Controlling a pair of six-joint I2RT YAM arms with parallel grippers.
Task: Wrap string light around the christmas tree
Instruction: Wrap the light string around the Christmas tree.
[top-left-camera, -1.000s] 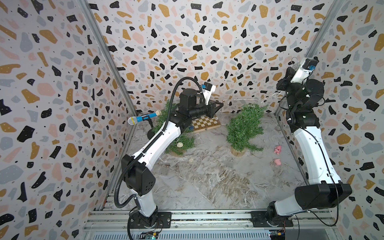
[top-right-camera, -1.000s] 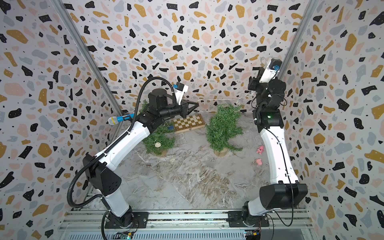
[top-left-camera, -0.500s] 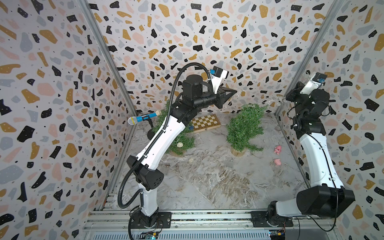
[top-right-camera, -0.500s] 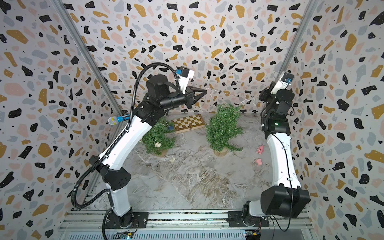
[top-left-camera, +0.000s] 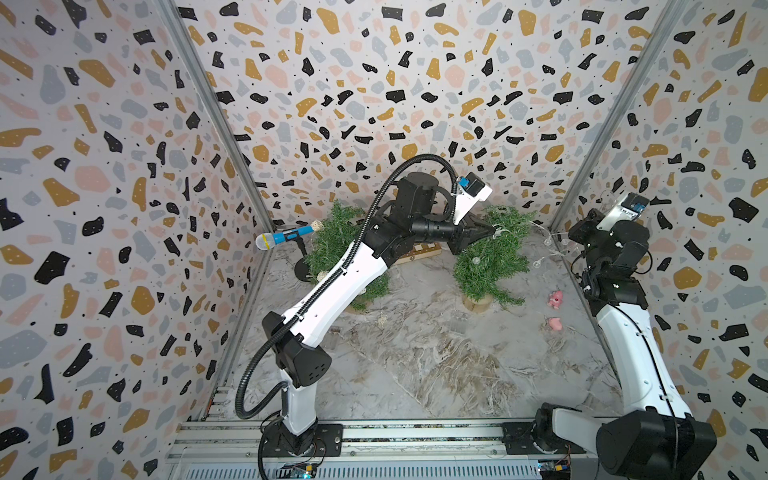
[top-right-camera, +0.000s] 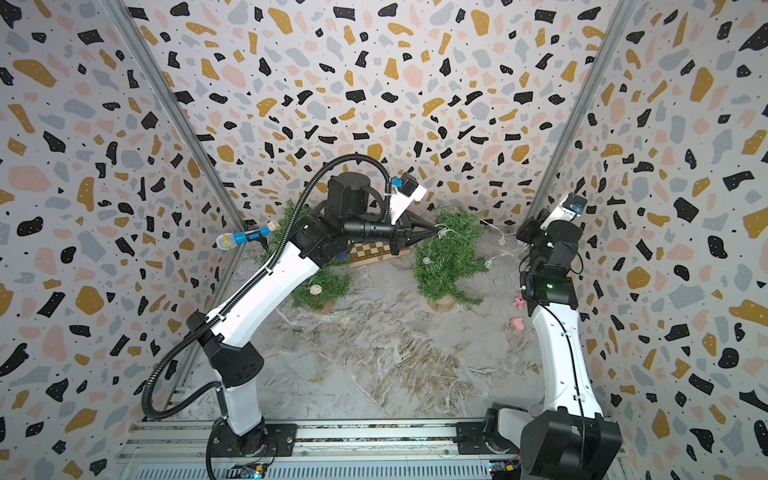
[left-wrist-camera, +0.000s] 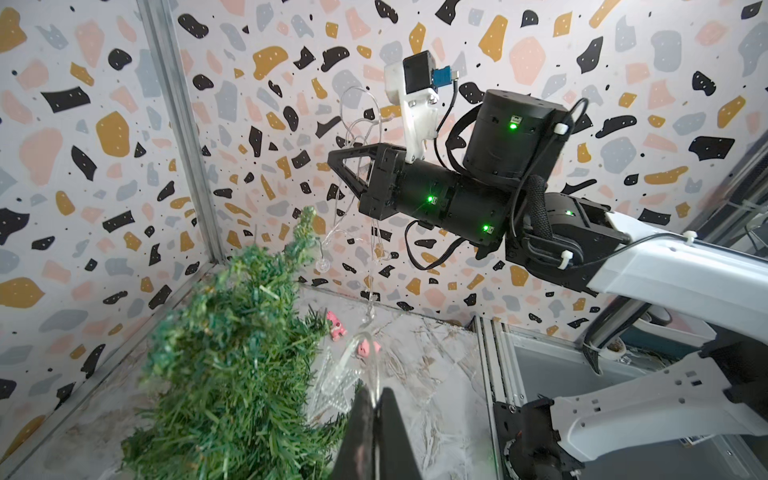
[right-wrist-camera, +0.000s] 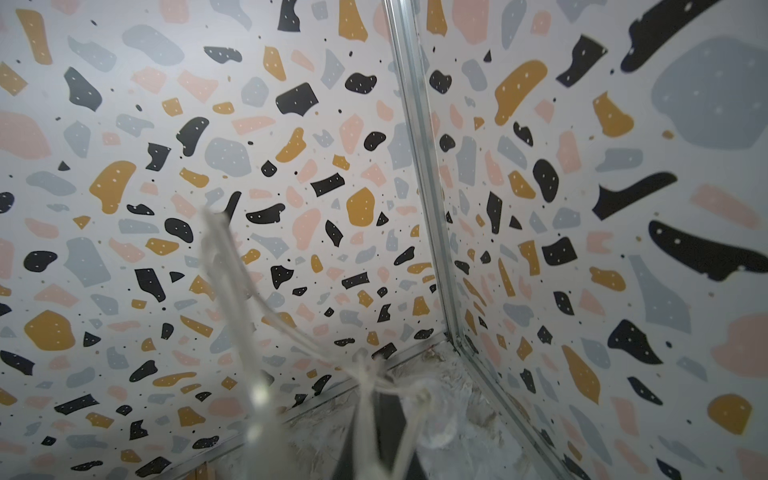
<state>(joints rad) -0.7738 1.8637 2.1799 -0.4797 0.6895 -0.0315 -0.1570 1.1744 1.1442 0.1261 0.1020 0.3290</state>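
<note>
A: Left side, quick?

B: Left pincer (top-left-camera: 493, 230) is clenched on the string light (top-left-camera: 537, 262), tips right at the crown of the christmas tree (top-left-camera: 490, 266). In the left wrist view, clear wire runs in between the fingers (left-wrist-camera: 362, 422).

A: Right side?

B: Right pincer (left-wrist-camera: 337, 160) is raised near the back corner, 2 o'clock of the counter (top-left-camera: 436, 365). Wire loops bunch around it. It's clenched.

A: Where's the strand overall?

B: It hangs in the air from the tree top across to the right pincer. Bulbs dangle off the tree's 3 o'clock side, and one bulb sits against the foliage.

A: Tree position?

B: 1 o'clock of the counter, on a wood-slice base (top-left-camera: 478, 303).

A: Clutter?

B: Second tree (top-left-camera: 332, 249) at 11 o'clock, toy microphone (top-left-camera: 282, 240) just beside it at 10. Chessboard (top-right-camera: 370, 253) at 12, partly behind the left arm. Two pink toys (top-left-camera: 555, 299) at 3 o'clock, near the right arm.
</note>
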